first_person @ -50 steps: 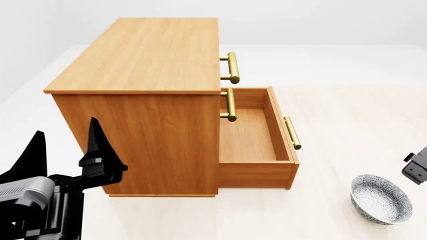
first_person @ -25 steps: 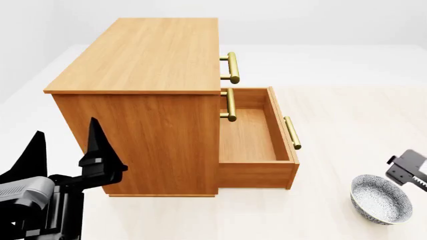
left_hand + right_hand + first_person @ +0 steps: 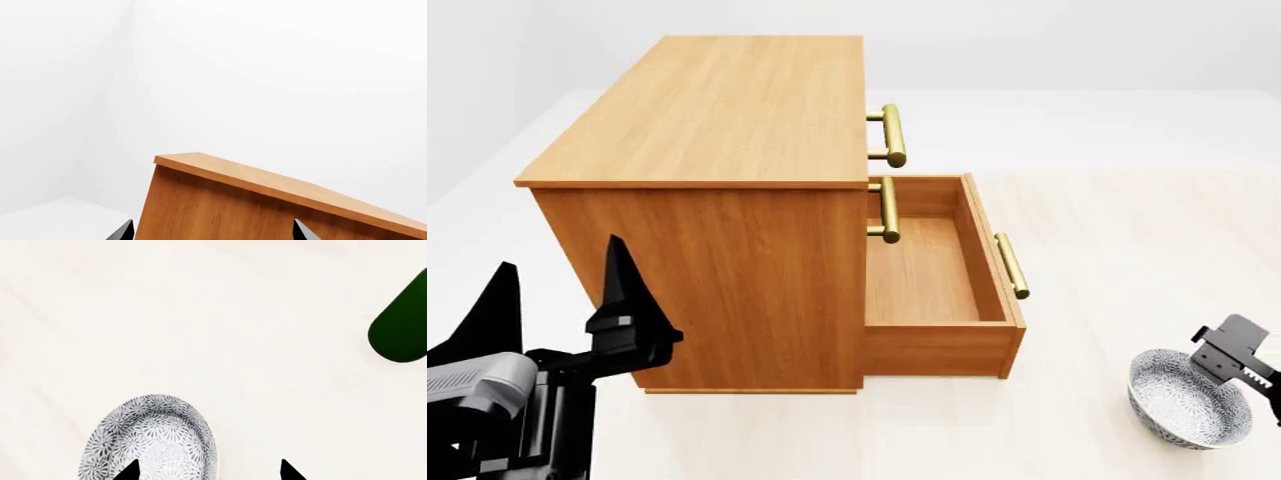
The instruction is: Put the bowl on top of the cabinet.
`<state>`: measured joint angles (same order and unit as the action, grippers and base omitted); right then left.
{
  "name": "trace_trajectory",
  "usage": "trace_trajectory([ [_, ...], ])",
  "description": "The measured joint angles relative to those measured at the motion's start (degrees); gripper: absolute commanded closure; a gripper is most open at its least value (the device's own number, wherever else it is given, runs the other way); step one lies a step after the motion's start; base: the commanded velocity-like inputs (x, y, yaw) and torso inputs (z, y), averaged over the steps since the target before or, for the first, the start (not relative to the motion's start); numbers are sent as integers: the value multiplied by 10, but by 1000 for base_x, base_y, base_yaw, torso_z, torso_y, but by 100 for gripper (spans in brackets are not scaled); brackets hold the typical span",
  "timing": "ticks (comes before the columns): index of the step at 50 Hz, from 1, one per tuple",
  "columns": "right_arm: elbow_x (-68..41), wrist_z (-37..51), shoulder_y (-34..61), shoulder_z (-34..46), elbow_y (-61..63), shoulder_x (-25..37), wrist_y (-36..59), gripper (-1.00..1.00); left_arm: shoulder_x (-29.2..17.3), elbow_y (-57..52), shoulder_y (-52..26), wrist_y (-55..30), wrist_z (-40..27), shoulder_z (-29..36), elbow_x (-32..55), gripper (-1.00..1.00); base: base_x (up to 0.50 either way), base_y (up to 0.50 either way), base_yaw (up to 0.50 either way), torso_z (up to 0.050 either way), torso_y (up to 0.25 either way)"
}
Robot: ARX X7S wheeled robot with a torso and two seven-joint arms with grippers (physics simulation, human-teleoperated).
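Bowl (image 3: 1188,397): sits on the pale floor, right of the cabinet (image 3: 714,200).
Right gripper (image 3: 208,472): fingers apart, just above the bowl's right rim.
Left gripper (image 3: 561,300): fingers apart, holding nothing.

We see bright, even, diffuse light in all three views, with no clear direction. The boxy orange-brown wooden cabinet (image 3: 714,200) has a lighter top and a darker near side, and throws only a faint soft shadow on the pale floor (image 3: 1121,250). No glare, no blur, no edge distortion; the white walls look almost washed out.
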<state>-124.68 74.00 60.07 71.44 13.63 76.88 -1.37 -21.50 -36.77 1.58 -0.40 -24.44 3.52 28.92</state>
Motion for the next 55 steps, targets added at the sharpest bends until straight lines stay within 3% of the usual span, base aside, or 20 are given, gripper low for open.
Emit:
trace_trajectory([
  [55, 13, -31, -64, 19, -35, -44, -80, -100, -6, 4, -1, 6, -5, 6, 3, -100, 0, 0, 0, 0, 0],
])
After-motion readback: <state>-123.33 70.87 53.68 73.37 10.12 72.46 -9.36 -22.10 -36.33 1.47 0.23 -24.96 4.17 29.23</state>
